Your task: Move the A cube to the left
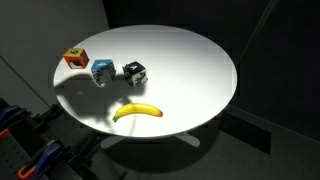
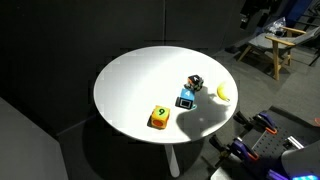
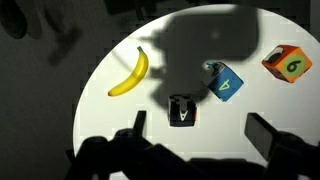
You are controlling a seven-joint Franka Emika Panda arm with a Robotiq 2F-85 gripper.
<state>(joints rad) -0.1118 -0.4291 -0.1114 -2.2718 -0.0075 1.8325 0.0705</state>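
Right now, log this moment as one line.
gripper: open, empty | A cube: on table, near blue cube, ungrasped | task: not started

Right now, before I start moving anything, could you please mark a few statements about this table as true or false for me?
1. The A cube rests on the table beside the blue-and-white cube. True.
2. The banana lies on the floor. False: it lies on the table, apart from the cubes.
3. The orange-red cube shows a 9 on one face. True.
4. The jaws are shut on the A cube. False: in the wrist view they stand open and hold nothing.
5. Four cubes are on the table. False: there are three.
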